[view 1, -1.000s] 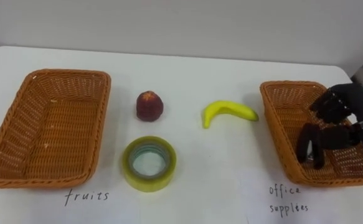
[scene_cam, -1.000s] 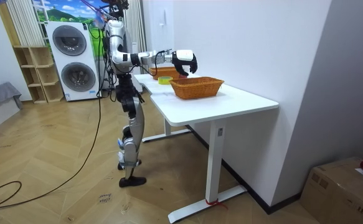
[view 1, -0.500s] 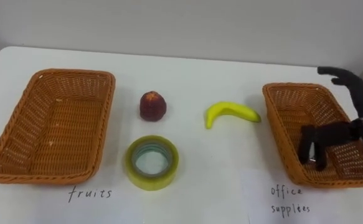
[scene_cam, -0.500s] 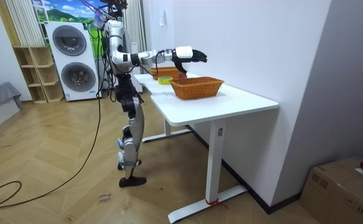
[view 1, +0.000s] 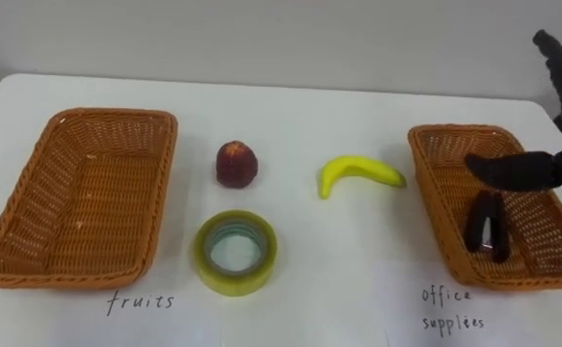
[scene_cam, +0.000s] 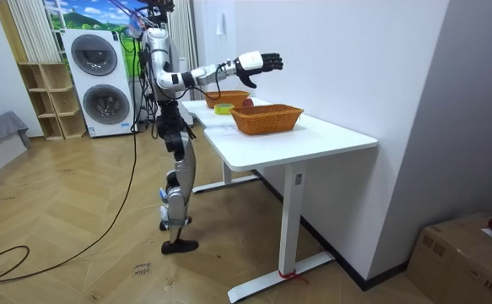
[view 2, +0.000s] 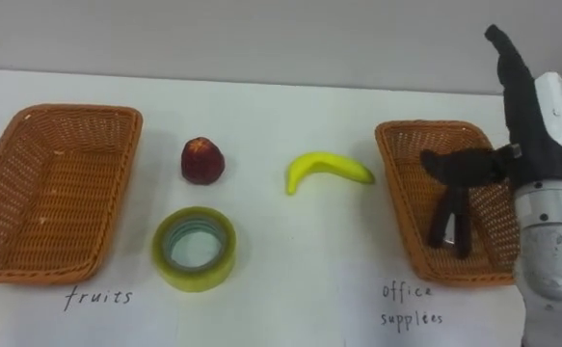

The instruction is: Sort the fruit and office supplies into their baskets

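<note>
White tabletop [view 1: 290, 116] against a plain wall, with washing machines [scene_cam: 102, 84] behind the robot. The right hand [view 2: 521, 116] hovers spread and empty above the right basket [view 1: 435, 193], where a dark stapler [view 1: 485, 224] lies. The tape roll [view 1: 234, 253] sits well to that hand's left, nearer the left basket [view 1: 30, 193]. The banana [view 1: 358, 173], lying crosswise, is closer to the hand.

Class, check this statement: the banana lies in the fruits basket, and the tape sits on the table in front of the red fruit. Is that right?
Not quite. The banana is not in the fruits basket. The left eye view shows it on the table, right of the red fruit. The tape does sit on the table in front of the red fruit.
</note>
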Motion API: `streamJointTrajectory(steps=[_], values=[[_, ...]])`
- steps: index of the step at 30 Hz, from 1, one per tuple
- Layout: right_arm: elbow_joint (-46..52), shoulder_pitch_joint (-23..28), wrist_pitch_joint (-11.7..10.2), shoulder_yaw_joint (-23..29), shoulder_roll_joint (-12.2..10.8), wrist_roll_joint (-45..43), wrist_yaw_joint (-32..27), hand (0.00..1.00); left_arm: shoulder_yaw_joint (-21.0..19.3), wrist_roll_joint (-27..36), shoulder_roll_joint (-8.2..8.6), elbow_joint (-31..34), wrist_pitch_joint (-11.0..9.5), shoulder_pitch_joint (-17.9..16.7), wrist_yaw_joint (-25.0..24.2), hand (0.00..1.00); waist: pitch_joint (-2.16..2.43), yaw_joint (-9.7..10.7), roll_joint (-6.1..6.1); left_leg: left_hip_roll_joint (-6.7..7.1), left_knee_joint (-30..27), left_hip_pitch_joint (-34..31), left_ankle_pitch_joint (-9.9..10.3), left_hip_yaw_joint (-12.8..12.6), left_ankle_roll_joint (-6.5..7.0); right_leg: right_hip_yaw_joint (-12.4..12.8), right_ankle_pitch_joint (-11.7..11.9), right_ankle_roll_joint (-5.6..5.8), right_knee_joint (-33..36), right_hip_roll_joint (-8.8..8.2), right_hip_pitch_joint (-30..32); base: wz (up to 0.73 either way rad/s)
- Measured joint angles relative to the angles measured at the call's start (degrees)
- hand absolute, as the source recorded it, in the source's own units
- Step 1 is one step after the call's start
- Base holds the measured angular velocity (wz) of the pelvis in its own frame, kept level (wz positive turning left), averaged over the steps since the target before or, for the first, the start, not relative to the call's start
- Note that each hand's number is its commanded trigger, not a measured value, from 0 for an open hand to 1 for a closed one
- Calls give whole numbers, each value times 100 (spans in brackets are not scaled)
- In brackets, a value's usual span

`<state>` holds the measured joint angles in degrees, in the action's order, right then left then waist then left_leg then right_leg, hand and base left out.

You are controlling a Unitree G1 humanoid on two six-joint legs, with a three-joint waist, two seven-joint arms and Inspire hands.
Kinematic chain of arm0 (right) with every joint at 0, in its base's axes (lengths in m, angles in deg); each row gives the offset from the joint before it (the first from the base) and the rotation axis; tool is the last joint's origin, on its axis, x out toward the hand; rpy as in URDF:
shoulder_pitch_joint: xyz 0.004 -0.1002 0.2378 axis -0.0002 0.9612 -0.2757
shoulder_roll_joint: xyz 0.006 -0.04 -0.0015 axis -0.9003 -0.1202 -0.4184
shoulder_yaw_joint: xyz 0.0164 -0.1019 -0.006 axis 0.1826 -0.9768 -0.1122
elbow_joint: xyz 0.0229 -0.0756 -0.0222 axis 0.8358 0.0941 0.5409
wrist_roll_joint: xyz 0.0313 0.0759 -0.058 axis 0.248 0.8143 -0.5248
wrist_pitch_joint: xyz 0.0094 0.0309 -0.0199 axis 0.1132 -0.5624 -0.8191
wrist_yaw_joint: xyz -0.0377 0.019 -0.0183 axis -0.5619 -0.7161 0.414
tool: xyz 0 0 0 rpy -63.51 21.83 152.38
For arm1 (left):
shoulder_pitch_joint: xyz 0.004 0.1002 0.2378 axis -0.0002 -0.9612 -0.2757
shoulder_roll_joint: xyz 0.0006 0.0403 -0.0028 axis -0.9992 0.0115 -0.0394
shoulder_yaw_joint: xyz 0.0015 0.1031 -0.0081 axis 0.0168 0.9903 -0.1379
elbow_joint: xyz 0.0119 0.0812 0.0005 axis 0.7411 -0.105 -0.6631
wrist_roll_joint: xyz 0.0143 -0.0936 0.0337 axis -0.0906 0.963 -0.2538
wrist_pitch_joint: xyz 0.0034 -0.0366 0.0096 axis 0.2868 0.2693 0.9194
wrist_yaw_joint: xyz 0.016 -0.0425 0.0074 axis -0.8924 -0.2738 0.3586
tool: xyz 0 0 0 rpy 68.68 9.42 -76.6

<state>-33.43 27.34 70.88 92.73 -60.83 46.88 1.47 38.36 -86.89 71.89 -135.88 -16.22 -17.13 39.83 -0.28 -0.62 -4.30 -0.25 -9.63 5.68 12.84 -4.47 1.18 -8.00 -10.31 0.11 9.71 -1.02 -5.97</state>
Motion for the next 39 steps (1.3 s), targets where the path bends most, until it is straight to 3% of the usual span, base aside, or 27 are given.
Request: streamJointTrajectory(steps=[9,16,26,31,39], values=[[18,-57,0,-341,-5,136,8,0,81,-1,3,7,29,-10,0,0,17,-167,10,16,-25,7,-5,73,7,-73,0,0,-3,-23,-61,6],[173,-59,0,-543,-39,390,-23,0,195,-17,2,41,44,-52,2,0,-14,-304,-31,7,-38,-10,-4,82,6,-75,-1,1,-9,-18,-57,0],[82,-786,3,-1195,-37,1164,-33,0,456,-4,-10,119,147,-38,5,0,-5,-459,-83,13,-56,-104,-13,121,-6,-96,6,0,1,-10,23,1],[75,-801,1,-1359,-62,1164,-34,0,543,-14,-11,20,234,-41,5,0,-19,-487,-39,3,-24,-126,-15,143,-8,-151,9,3,-6,-4,54,3],[77,-800,0,-1578,-205,884,-34,0,528,-120,-13,-140,284,10,3,0,25,-603,65,6,-38,-216,-18,188,-7,-173,9,3,-21,-7,130,2]])
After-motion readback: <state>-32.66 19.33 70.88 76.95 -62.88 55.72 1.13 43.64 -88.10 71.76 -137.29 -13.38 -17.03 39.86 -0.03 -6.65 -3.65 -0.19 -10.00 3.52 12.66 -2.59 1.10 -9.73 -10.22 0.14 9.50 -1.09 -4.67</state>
